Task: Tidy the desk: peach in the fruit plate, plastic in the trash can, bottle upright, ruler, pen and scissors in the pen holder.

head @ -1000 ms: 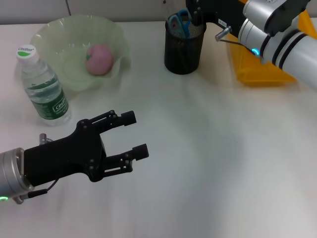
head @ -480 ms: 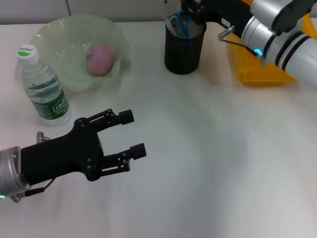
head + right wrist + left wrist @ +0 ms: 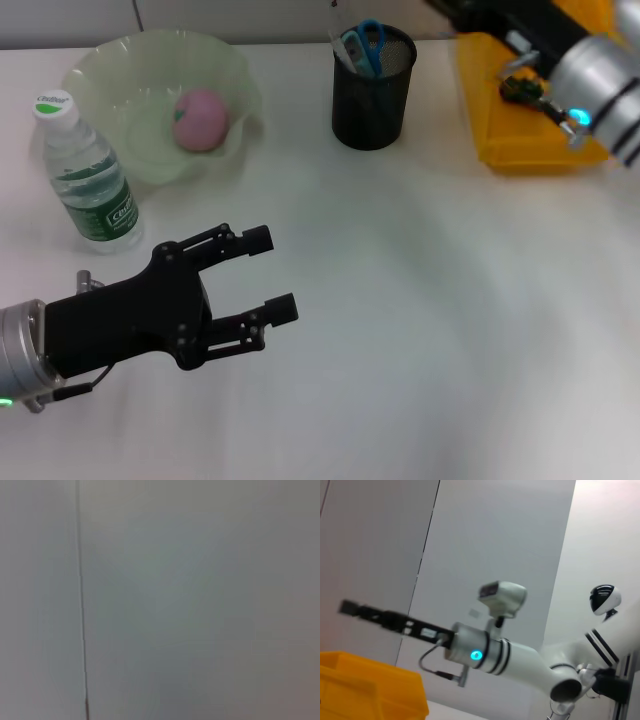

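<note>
My left pincer (image 3: pixel 268 274) hovers wide open and empty over the bench (image 3: pixel 420 330). Beyond it stand the bottle (image 3: pixel 85 175) upright and the peach (image 3: pixel 203 119) in the fruit plate (image 3: pixel 120 75); farther right, the scissors (image 3: pixel 362 45) sit in the pen holder (image 3: pixel 372 95).

My right arm (image 3: pixel 590 85) is over the yellow bin (image 3: pixel 520 140); whether its pincer is open, I cannot tell.

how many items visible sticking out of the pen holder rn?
3 that can be made out in the pen holder: blue-handled scissors at the back rim, a pale blue-grey item beside them, and a clear ruler rising from its left edge. A pen or anything shorter may be hidden inside the mesh.
</note>
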Robot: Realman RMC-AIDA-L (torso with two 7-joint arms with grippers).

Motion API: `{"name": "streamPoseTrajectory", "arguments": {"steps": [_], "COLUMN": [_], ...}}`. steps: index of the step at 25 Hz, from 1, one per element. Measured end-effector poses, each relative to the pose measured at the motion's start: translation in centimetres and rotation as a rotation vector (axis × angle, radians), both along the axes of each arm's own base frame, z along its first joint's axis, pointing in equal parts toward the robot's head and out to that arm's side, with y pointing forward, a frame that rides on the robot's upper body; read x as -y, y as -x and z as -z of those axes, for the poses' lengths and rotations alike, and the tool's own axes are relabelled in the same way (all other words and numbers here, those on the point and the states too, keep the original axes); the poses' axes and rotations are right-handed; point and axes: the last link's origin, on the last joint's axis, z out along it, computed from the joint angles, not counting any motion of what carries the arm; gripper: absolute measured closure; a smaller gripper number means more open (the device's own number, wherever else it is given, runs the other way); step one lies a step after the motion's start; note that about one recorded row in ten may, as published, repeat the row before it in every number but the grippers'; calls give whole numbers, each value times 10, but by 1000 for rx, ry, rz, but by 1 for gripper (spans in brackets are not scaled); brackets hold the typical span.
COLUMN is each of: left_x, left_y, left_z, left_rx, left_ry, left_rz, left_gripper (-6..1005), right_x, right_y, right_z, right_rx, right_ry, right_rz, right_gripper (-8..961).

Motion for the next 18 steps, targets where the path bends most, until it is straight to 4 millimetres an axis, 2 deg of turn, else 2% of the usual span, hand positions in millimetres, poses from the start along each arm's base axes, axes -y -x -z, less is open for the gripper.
{"name": "streamPoseTrajectory", "arguments": {"steps": [4,8,13,18], "left_x": [0,0,0,1], "left_y": [-1,-2,-4,-10], "left_z": [2,4,5,14], "left_rx": [2,-6,-25,-74], "left_ry": [7,26,65,151], "left_rz": [-1,6,25,89], "left_gripper": [198,198,198,199], "right_x": [27,68,125,164], "right_y": [-17,-33,-51,-68], "right_z": [-20,-37,-49,-53], "right_rx": [-174,-287,-275,-169], "right_ry": [27,151,386,589], "right_rz": [-42,-135,-243,-304], "right_gripper": [185,186,186,187]}}
